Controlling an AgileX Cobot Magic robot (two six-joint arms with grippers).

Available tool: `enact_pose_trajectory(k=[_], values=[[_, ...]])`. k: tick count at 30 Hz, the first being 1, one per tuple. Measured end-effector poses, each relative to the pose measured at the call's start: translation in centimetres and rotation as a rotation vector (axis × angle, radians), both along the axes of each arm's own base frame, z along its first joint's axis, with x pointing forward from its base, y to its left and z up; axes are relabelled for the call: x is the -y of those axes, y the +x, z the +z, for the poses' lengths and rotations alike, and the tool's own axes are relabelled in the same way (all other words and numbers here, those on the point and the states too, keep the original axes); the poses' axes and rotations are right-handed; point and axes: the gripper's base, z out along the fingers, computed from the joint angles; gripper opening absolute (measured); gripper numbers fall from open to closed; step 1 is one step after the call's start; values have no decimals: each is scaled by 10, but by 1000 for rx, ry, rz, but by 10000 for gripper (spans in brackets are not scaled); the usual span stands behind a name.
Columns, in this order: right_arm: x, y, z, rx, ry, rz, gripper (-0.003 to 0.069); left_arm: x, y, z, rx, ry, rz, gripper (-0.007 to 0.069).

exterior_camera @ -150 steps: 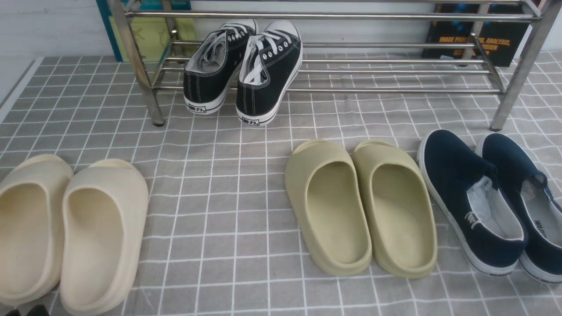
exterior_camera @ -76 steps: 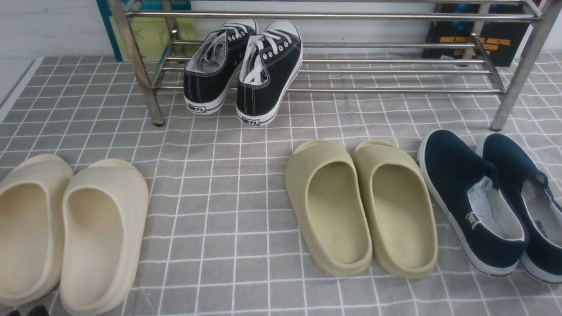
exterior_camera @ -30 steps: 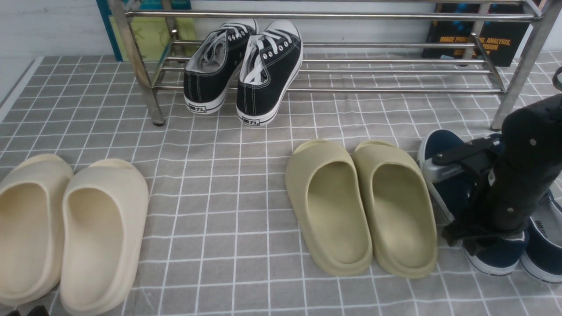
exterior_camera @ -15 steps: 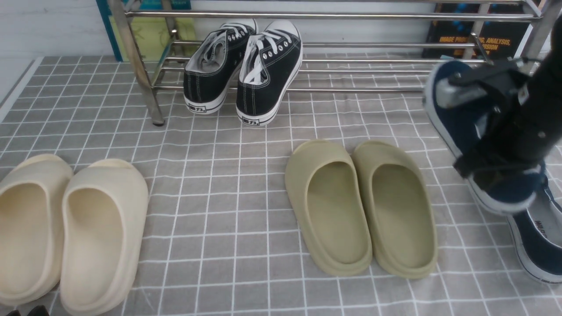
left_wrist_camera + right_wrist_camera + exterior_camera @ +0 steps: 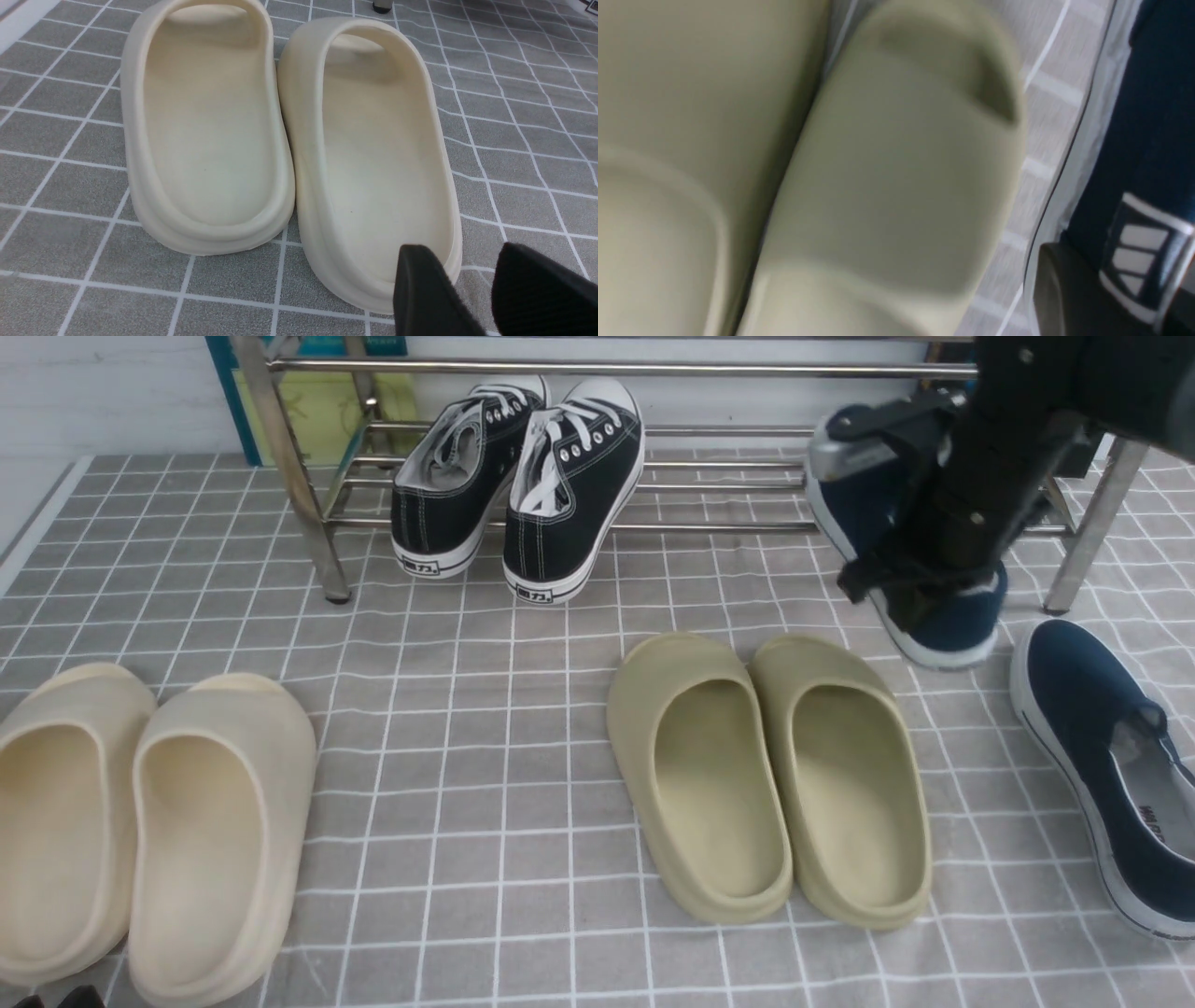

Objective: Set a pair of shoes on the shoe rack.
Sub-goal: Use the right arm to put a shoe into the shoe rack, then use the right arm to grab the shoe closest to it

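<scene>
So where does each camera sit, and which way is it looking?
Front: between the arms, facing forward to the shoe rack; the right gripper shows, holding a navy shoe.
Left wrist: on the left arm, looking down at the cream slippers; left gripper shows.
Right wrist: on the right arm, blurred, close over the olive slippers; a dark finger shows.
Shared: cream slippers, in front and left wrist.

The grey white-gridded tablecloth (image 5: 467, 709) is carrying cream foam slippers (image 5: 219, 831) at its left edge, olive foam slippers (image 5: 709, 784) centrally, one navy canvas slip-on shoe (image 5: 1083, 700) at the right edge, and a silver metal-tube shoe rack (image 5: 560, 368) along the far edge.
</scene>
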Motion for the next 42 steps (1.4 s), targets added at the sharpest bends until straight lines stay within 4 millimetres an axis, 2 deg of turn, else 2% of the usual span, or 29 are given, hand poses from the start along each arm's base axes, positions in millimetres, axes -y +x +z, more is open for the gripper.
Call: enact_pose_trajectory(k=[8,13,18,21,23,24,25,26,27,29,34,37,38,40,41,42], values=[[-9,46,-5,100,-27,3,40,0,0,0,0,0,0,239],[-13,60,-11,142,-15,1,42,0,0,0,0,0,0,239],[-11,68,-20,152,11,-12,99,0,0,0,0,0,0,239],[-4,70,-11,180,44,-31,222,0,0,0,0,0,0,239],[-3,68,-2,183,65,-35,295,0,0,0,0,0,0,239],[-3,67,0,185,65,-35,304,0,0,0,0,0,0,239],[-2,61,8,168,68,-35,369,0,0,0,0,0,0,239],[-2,61,9,166,67,-35,375,0,0,0,0,0,0,239],[-1,54,18,151,73,-33,419,0,0,0,0,0,0,239],[0,46,31,141,75,-30,454,0,0,0,0,0,0,239],[4,31,60,175,81,-23,472,0,0,0,0,0,0,239],[9,10,85,200,92,-30,472,0,0,0,0,0,0,239],[10,8,86,200,92,-30,472,0,0,0,0,0,0,239],[15,-12,101,204,93,-30,472,0,0,0,0,0,0,239],[15,-12,98,195,91,-30,472,0,0,0,0,0,0,239],[20,-28,102,177,83,-31,473,0,0,0,0,0,0,239]])
